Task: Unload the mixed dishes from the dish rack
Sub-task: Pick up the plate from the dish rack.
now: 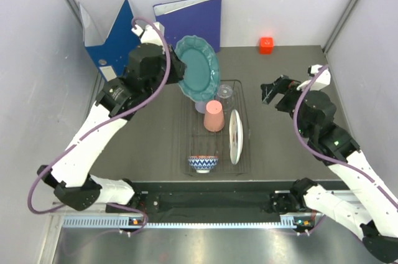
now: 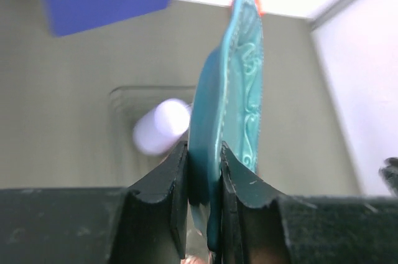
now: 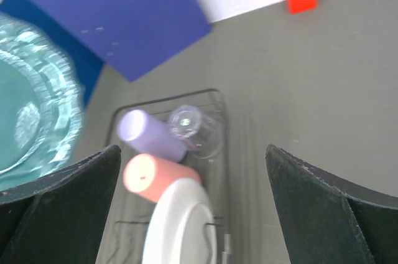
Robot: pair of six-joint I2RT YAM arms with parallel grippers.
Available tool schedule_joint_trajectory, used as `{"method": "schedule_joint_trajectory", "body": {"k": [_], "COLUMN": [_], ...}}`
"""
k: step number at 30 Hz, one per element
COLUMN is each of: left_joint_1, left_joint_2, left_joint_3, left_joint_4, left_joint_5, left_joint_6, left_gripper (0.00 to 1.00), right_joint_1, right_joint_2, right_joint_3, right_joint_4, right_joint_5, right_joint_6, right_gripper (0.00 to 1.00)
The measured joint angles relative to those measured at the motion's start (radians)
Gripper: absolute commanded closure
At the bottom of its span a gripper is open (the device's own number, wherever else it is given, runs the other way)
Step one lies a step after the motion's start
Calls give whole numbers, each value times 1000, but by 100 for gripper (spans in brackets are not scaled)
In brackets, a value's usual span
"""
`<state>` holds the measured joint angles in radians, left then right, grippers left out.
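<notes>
My left gripper (image 1: pixel 180 72) is shut on the rim of the teal scalloped plate (image 1: pixel 198 67) and holds it upright above the far end of the black wire dish rack (image 1: pixel 241 128). The left wrist view shows the plate (image 2: pixel 231 89) edge-on between my fingers (image 2: pixel 171 183). In the rack stand the pink cup (image 1: pixel 213 116), the lavender cup (image 1: pixel 200 106) partly hidden behind it, the clear glass tumbler (image 1: pixel 225 92), the white plate (image 1: pixel 234 135) on edge and the blue-white patterned bowl (image 1: pixel 203 163). My right gripper (image 1: pixel 271 92) is open and empty, right of the rack; its view shows the cups (image 3: pixel 158 177) and tumbler (image 3: pixel 194 128).
Two blue binders (image 1: pixel 189 20) stand against the back wall, the left one (image 1: pixel 112 40) just behind my left arm. A small red cube (image 1: pixel 266 45) sits at the back right. Grey walls close in both sides.
</notes>
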<state>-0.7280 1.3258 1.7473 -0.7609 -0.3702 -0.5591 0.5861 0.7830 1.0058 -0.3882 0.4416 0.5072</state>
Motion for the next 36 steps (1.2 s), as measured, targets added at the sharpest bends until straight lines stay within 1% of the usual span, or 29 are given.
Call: {"method": "schedule_joint_trajectory", "body": {"k": [2, 4, 7, 10, 13, 16, 19, 20, 22, 23, 24, 26, 27, 29, 30, 32, 33, 34, 35, 36], "left_joint_1": [84, 140, 202, 237, 246, 248, 248, 248, 248, 248, 248, 248, 248, 248, 248, 248, 248, 248, 248, 248], "left_joint_2": [-12, -11, 15, 68, 113, 124, 124, 124, 124, 124, 124, 124, 124, 124, 124, 124, 124, 124, 124, 124], "left_joint_3": [-74, -146, -249, -323, -343, -354, -360, -362, -371, -377, -381, -388, -391, -399, -404, -414, -420, -426, -431, -435], "left_joint_4": [104, 196, 350, 538, 666, 742, 807, 824, 855, 869, 875, 882, 887, 898, 904, 921, 927, 934, 939, 947], "left_joint_5": [148, 310, 566, 761, 856, 910, 948, 955, 974, 981, 986, 992, 996, 1005, 1008, 1013, 1014, 1015, 1017, 1022], "left_joint_6": [-18, -58, -156, -277, -356, -400, -429, -436, -447, -453, -460, -466, -469, -475, -480, -488, -490, -492, -494, -502], "left_gripper": [100, 100, 100, 100, 100, 100, 100, 100, 100, 100, 100, 100, 100, 100, 100, 100, 100, 100, 100, 100], "right_joint_1": [-3, -10, -31, -77, -147, -200, -227, -231, -234, -235, -235, -236, -236, -236, -236, -236, -236, -236, -236, -237], "right_joint_2": [3, 4, 8, 23, 36, 42, 58, 64, 74, 80, 89, 109, 118, 130, 132, 133, 133, 133, 133, 133], "right_joint_3": [10, 10, 11, 12, 11, 10, 7, 2, -13, -18, -19, -26, -32, -50, -56, -72, -78, -82, -83, -86], "right_joint_4": [5, 15, 32, 53, 84, 129, 181, 208, 251, 267, 277, 325, 352, 402, 417, 454, 468, 479, 485, 487], "right_joint_5": [-47, -89, -154, -224, -312, -402, -481, -506, -552, -572, -587, -622, -638, -673, -682, -705, -713, -719, -724, -726], "right_joint_6": [11, 19, 31, 55, 90, 124, 153, 162, 183, 192, 200, 215, 226, 248, 254, 267, 274, 280, 281, 286], "right_gripper": [0, 0, 0, 1, 0, 0, 0, 1, 6, 9, 16, 24, 31, 40, 51, 60, 71, 73, 77, 84]}}
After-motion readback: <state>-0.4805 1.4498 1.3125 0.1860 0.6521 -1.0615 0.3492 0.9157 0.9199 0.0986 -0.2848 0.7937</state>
